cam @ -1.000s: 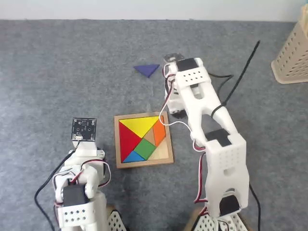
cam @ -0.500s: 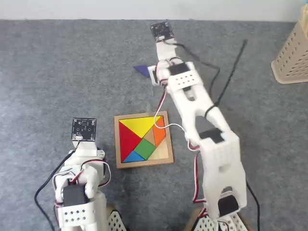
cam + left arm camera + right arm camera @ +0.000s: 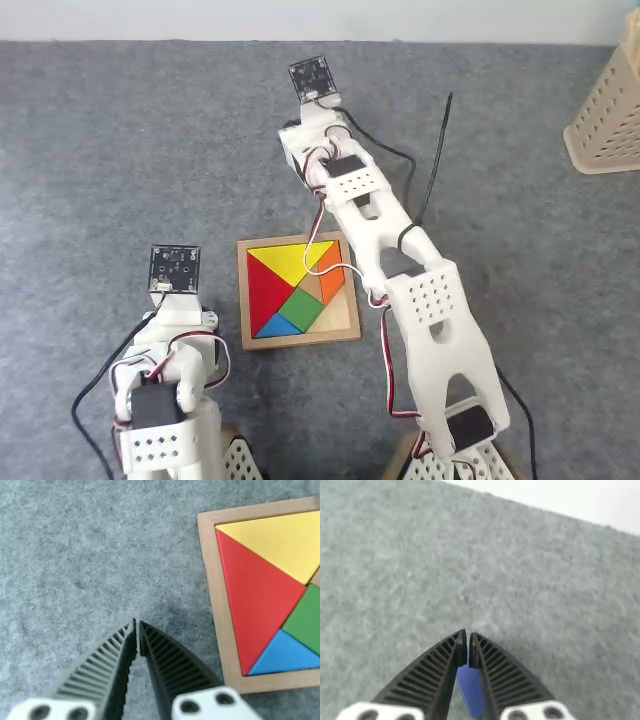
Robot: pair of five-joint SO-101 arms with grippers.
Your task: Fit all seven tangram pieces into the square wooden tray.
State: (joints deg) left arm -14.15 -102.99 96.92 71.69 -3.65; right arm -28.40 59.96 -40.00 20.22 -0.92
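The square wooden tray (image 3: pixel 300 341) lies mid-table and holds a yellow triangle (image 3: pixel 290 262), a red triangle (image 3: pixel 262 292), a green square (image 3: pixel 300 310), a blue triangle (image 3: pixel 272 325) and an orange piece (image 3: pixel 332 275). Bare wood (image 3: pixel 342 314) shows at its right side. The right arm (image 3: pixel 345 180) stretches to the far part of the table. In the right wrist view my right gripper (image 3: pixel 468 641) is shut just above a purple-blue triangle (image 3: pixel 470 692) that lies on the carpet under its fingers. My left gripper (image 3: pixel 136 627) is shut over bare carpet, beside the tray's (image 3: pixel 210 580) left rim.
Grey carpet covers the table. A beige perforated basket (image 3: pixel 610 110) stands at the far right edge. The left arm (image 3: pixel 170 330) sits folded near the front left. A black cable (image 3: pixel 430 160) trails to the right of the right arm.
The right arm has swung out and leftwards toward the far side; it now covers the purple-blue triangle in the high view. The left arm has not moved.
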